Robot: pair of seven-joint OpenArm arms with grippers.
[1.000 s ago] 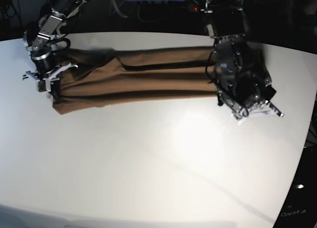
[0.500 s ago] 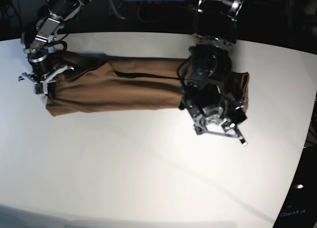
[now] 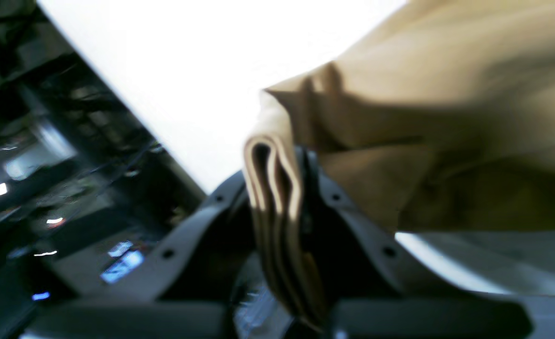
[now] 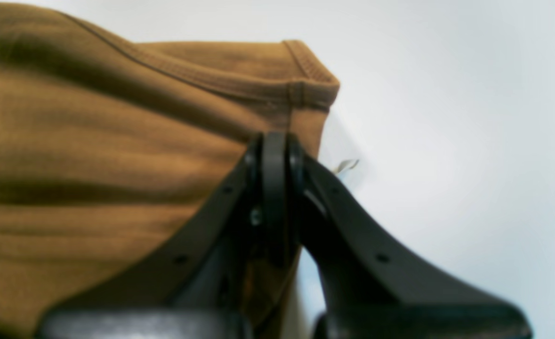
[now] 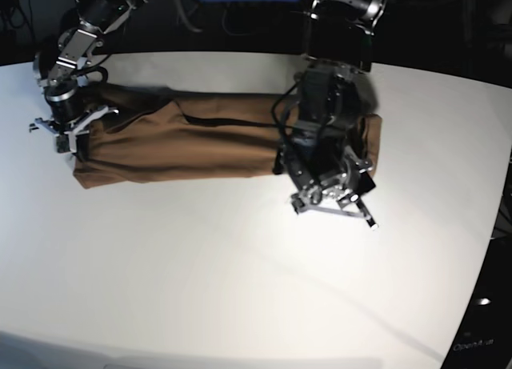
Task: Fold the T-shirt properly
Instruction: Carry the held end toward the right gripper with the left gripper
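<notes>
I see the table (image 5: 240,273) first, wide and white, with the shirt (image 5: 192,141) lying as a long tan band toward its far edge. On the band's right end, my left gripper (image 3: 286,188) has its jaws pinched hard on a stacked edge of the shirt, several layers showing between them, and that end is lifted over the rest of the band. On the band's left end, my right gripper (image 4: 275,155) is clamped just as tight on the hemmed corner, which is held up above the table.

My worry is the carried end. If the layers slip out of the left jaws mid-fold, they will fan apart and the fold will land crooked. If the right grip pulls away from the band, the cloth will stretch and drag instead of laying over itself. Releasing unevenly could leave a skewed edge.

The shirt looks plain, soft and ribbed with long lengthwise creases; its hem stitching is clear near the right gripper, and a pale scrap, perhaps a tag, pokes out just beside that corner.
</notes>
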